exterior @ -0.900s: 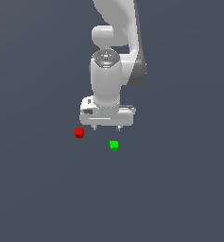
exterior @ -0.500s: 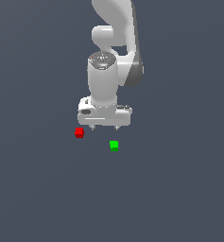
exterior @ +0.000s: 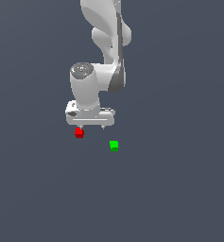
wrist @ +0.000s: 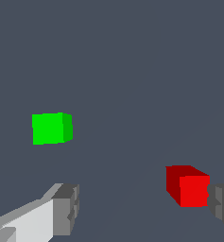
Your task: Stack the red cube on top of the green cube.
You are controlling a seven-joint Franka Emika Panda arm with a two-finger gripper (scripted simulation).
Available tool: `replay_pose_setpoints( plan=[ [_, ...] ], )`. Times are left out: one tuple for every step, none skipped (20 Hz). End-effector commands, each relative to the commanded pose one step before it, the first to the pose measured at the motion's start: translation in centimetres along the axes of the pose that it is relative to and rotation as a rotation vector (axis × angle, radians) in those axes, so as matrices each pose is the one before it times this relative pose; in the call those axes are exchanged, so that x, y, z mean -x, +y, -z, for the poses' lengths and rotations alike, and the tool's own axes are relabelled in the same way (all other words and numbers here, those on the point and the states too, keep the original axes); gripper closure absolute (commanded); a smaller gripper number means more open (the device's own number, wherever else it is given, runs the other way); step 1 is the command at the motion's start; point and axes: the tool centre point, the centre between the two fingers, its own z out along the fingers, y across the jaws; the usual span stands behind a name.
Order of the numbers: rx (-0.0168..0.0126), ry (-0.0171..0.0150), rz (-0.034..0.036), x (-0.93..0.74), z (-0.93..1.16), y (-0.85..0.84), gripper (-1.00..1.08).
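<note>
A plain, dark slate-grey worktop (exterior: 179, 189) fills both views edge to edge, flat and unmarked. No wall line or horizon shows. Lighting seems even and soft, though faint shading in the wrist view may be shadow.

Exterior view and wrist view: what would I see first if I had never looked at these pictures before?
First comes the big white robot arm hanging down over the plain grey floor, with its gripper low and its jaws apart. Then two tiny bright cubes pop out: the red cube just under the gripper, close beside one fingertip in the wrist view, and the green cube sitting alone, apart from it, toward the exterior view's right.
</note>
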Motion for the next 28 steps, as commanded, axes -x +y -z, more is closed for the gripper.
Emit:
replay_pose_setpoints(
  plan=[
    [-0.0026, -0.0066, 0.00391, 1.243, -1.502, 2.183, -0.92],
    [-0.00106, -0.00242, 0.00187, 0.446, -0.574, 0.826, -0.92],
    [-0.00102, -0.0023, 0.00179, 0.418, -0.546, 0.784, -0.92],
    [-0.00094, -0.00212, 0.00165, 0.383, -0.506, 0.73, -0.92],
    [-0.00089, -0.00199, 0.00155, 0.349, -0.469, 0.673, -0.92],
    [-0.00083, -0.00184, 0.00145, 0.316, -0.433, 0.618, -0.92],
    [-0.00077, -0.00169, 0.00134, 0.284, -0.395, 0.563, -0.92],
    [-0.00066, -0.00144, 0.00114, 0.254, -0.352, 0.513, -0.92],
    [-0.00062, -0.00134, 0.00107, 0.221, -0.318, 0.457, -0.92],
    [-0.00053, -0.00113, 0.00091, 0.191, -0.277, 0.406, -0.92],
    [-0.00053, -0.00113, 0.00091, 0.157, -0.25, 0.347, -0.92],
    [-0.00041, -0.00087, 0.00071, 0.13, -0.206, 0.298, -0.92],
    [-0.00033, -0.00071, 0.00058, 0.103, -0.168, 0.245, -0.92],
    [-0.00024, -0.0005, 0.00041, 0.078, -0.128, 0.194, -0.92],
    [0.0, 0.0, 0.0, 0.062, -0.069, 0.153, -0.92],
    [-0.00034, -0.00071, 0.00058, 0.02, -0.085, 0.063, -0.92],
    [0.0, 0.0, 0.0, 0.012, -0.013, 0.03, -0.92],
    [0.00021, -0.00043, -0.00189, -0.017, 0.077, -0.098, -0.92],
    [0.0, 0.0, 0.0, 0.001, -0.034, 0.001, -0.92],
    [0.0, 0.0, 0.0, 0.002, -0.101, 0.003, -0.92],
    [0.0, 0.0, 0.0, 0.004, -0.167, 0.005, -0.92],
    [0.0, 0.0, 0.0, 0.006, -0.233, 0.007, -0.92],
    [0.0, 0.0, 0.0, 0.008, -0.299, 0.009, -0.92],
    [0.0, 0.0, 0.0, 0.01, -0.364, 0.011, -0.92],
    [0.0, 0.0, 0.0, 0.012, -0.428, 0.013, -0.92],
    [-0.00011, 0.00013, 0.00067, 0.002, -0.485, -0.02, -0.92],
    [0.0, 0.0, 0.0, 0.015, -0.549, 0.017, -0.92],
    [0.0, 0.0, 0.0, 0.011, -0.541, 0.018, -0.92]
  ],
)
